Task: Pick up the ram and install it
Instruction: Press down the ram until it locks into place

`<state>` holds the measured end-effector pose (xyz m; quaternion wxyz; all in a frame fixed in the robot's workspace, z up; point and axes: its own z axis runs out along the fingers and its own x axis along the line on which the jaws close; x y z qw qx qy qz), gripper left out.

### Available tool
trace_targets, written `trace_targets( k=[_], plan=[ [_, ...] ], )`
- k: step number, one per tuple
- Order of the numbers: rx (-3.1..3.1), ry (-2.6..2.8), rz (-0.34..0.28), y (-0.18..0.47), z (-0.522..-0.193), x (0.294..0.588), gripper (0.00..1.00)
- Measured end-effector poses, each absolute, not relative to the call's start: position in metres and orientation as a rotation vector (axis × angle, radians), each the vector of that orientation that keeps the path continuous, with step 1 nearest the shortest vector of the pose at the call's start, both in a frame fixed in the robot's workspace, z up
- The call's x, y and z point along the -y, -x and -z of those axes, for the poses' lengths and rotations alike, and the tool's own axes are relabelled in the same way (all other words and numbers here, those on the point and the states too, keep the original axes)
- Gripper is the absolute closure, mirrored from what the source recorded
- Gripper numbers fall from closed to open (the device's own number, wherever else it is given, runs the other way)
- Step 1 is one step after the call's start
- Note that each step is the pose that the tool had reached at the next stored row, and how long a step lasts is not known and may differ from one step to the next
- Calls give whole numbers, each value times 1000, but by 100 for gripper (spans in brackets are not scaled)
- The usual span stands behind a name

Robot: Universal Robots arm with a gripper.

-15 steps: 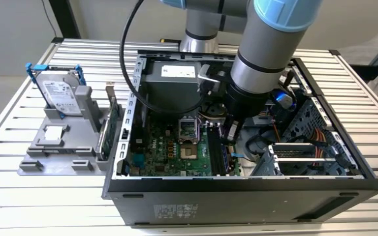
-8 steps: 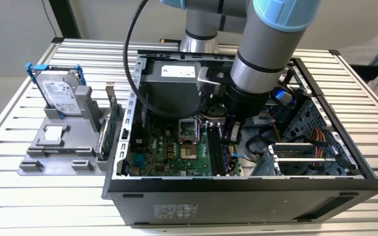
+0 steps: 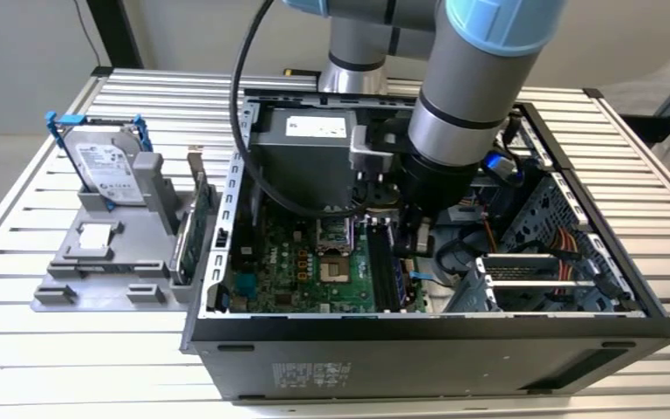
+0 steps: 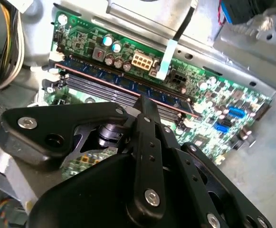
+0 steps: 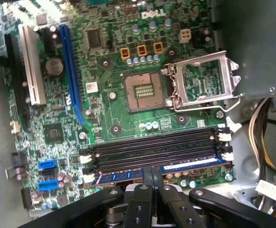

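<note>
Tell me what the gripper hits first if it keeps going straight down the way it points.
Most likely the ram seated in the motherboard's outermost slot, directly below the gripper; contact itself is hard to judge.

The exterior view looks down from above on the open computer case (image 3: pixel 428 332); both wrist views look closely onto its motherboard (image 5: pixel 114 114).

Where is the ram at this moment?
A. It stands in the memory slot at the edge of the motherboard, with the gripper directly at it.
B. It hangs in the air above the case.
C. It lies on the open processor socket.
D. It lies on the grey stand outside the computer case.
A: in both wrist views the ram stands in the outermost memory slot of the motherboard, with the gripper directly at it.
</note>
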<state>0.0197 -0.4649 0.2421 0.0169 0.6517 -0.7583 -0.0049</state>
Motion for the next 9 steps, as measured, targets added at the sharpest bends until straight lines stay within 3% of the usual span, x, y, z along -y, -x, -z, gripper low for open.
trace_targets(
  k=[9],
  plan=[
    [2316,-2079,7,-20,-238,465,100]
  ],
)
